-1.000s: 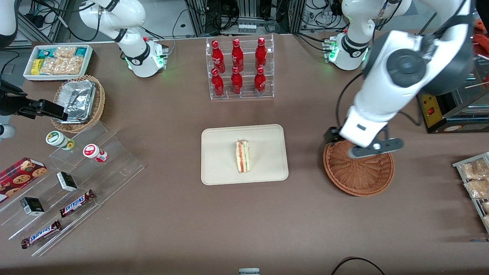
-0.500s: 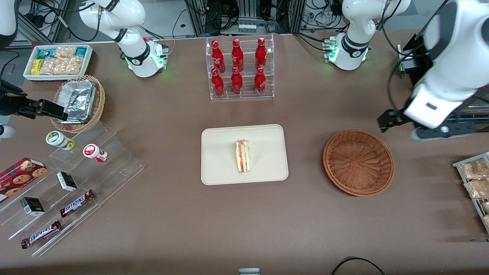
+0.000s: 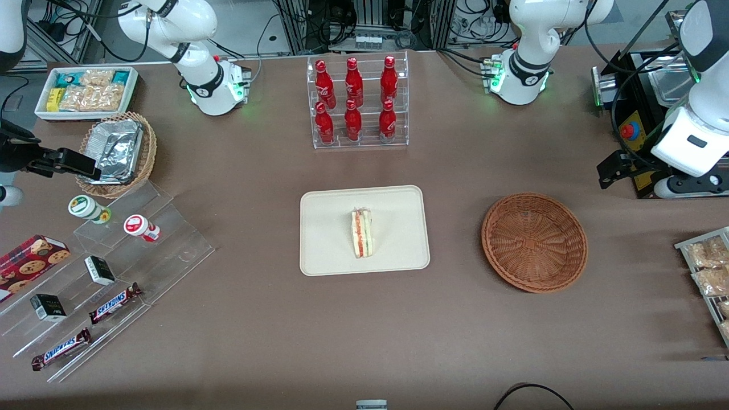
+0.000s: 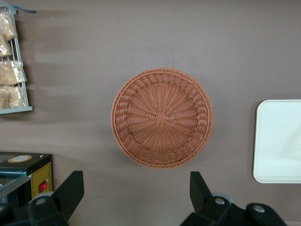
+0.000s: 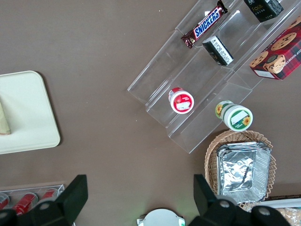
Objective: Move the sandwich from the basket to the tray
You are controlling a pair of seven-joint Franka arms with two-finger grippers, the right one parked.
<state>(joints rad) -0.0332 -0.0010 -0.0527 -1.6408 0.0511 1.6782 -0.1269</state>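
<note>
The sandwich point(image 3: 362, 232), a pale wedge with red and green filling, lies on its side in the middle of the cream tray point(image 3: 324, 250). Its corner point(image 5: 3, 123) and the tray's edge point(image 5: 28, 117) show in the right wrist view; the left wrist view catches only the tray's rim point(image 4: 277, 141). The reddish-brown wicker basket point(image 3: 534, 242) sits beside the tray toward the working arm's end, with nothing in it point(image 4: 162, 117). My gripper point(image 3: 649, 176) hangs high, past the basket toward the working arm's end and a little farther from the front camera. It is open point(image 4: 136, 188) with nothing between its fingers.
An acrylic rack of red bottles point(image 3: 356, 102) stands farther from the front camera than the tray. A black machine point(image 3: 641, 148) and a rack of snack packets point(image 3: 709, 273) sit at the working arm's end. A stepped acrylic shelf point(image 3: 114, 273), a foil-filled tan basket point(image 3: 117, 151) and a white bin point(image 3: 85, 91) are at the parked arm's end.
My gripper has left its place over the basket and swung out toward the working arm's end of the table. The sandwich, tray and basket have stayed put.
</note>
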